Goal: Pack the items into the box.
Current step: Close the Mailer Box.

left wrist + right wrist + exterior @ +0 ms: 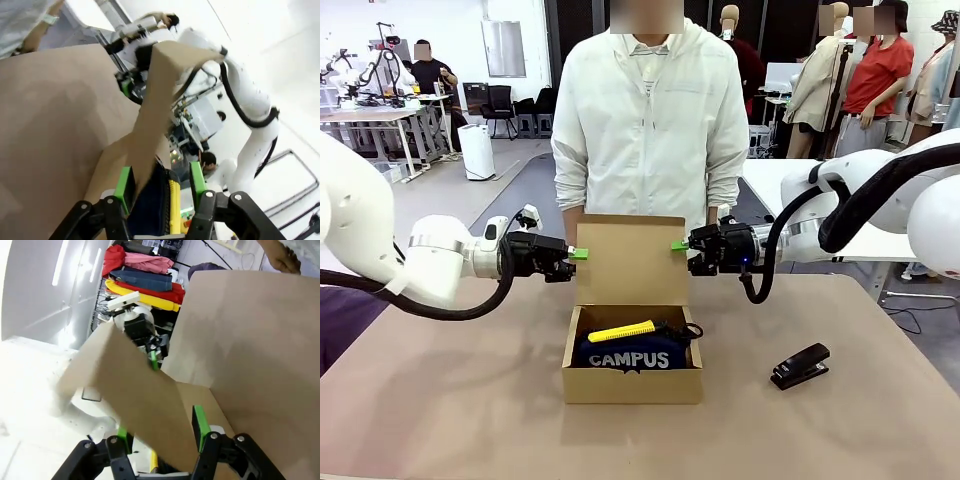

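The brown cardboard box [630, 386] sits mid-table with its flap lid [630, 260] standing upright at the back. Inside lie the navy "CAMPUS" pouch [630, 357] and, on top of it, the yellow stick tool [620, 331]. My left gripper [578, 254] is at the flap's left edge and my right gripper [681, 245] is at its right edge. In the left wrist view the left gripper [160, 180] is open, straddling the flap edge [155, 115] above the pouch [150, 210] and the tool [174, 205]. The right gripper [161, 427] is likewise open around the flap [135, 390].
A black stapler [800, 366] lies on the table [440, 400] to the right of the box. A person in a white jacket [650, 120] stands at the far edge just behind the flap. Bare tabletop lies left of and in front of the box.
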Motion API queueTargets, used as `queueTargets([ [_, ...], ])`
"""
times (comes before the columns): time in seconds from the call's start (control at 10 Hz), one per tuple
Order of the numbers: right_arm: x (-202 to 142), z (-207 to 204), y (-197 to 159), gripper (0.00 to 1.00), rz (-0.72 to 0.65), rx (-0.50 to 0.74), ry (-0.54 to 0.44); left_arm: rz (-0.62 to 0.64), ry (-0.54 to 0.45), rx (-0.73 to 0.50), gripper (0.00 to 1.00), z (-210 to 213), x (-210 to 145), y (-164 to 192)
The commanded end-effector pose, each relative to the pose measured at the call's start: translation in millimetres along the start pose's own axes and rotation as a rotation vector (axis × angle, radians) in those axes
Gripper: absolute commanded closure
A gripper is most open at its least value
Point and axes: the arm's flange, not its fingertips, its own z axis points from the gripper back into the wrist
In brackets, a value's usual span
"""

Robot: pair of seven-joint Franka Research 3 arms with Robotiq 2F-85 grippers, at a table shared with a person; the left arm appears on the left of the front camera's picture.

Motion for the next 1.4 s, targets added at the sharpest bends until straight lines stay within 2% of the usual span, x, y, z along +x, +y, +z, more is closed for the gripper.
queueTargets([
  [0.0, -28.3, -5.3, 7.9, 0.38, 0.162, -0.065, -0.03, -0.21, 0.074, -0.003, 0.41, -9.2, -17.7, -24.0],
  [0.2, -52.2, -4.3, 19.4, 0.38, 0.274, -0.09, -0.096, -0.345, 0.087, 0.032, 0.41, -17.0, -34.3, -36.2],
  [0.3, -64.1, -6.4, 25.2, 0.38, 0.36, -0.109, -0.106, -0.386, 0.071, 0.094, 0.41, -18.4, -42.2, -38.0],
  [0.6, -93.9, -15.8, 24.5, 0.38, 0.607, -0.089, -0.081, -0.398, 0.026, 0.143, 0.41, -20.2, -59.4, -30.1],
  [0.8, -103.9, -13.4, 15.1, 0.38, 0.714, 0.016, -0.009, -0.414, 0.004, 0.125, 0.41, -20.8, -63.3, -23.1],
  [1.0, -113.7, -8.3, 13.9, 0.38, 0.847, 0.007, -0.029, -0.454, 0.023, 0.096, 0.41, -23.4, -71.2, -20.4],
  [1.1, -118.6, -7.8, 14.0, 0.38, 0.906, -0.004, -0.039, -0.512, 0.048, 0.067, 0.41, -26.0, -78.5, -20.4],
  [1.3, -123.9, -7.7, 9.9, 0.38, 0.945, 0.019, -0.049, -0.604, 0.103, 0.036, 0.41, -29.9, -93.0, -17.4],
])
